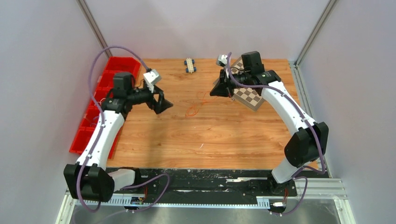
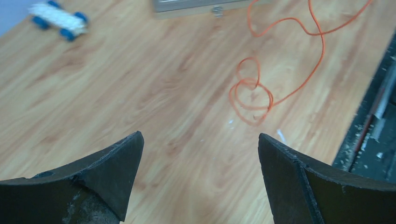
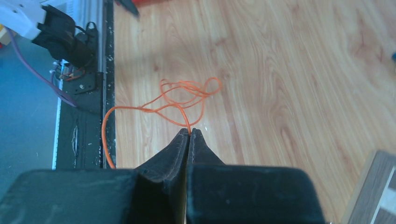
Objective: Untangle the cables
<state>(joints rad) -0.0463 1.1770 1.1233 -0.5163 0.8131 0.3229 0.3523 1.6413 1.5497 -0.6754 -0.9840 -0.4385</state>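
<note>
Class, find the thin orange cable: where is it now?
Top view: the thin orange cable lies looped on the wooden table, between the open left tool and the shut right tool, which pinches one strand.

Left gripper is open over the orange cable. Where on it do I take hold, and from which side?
Grip the small knot where the loops cross on the orange cable, coming in nearly level from the left side with the left gripper. The right gripper pinches another strand.
</note>
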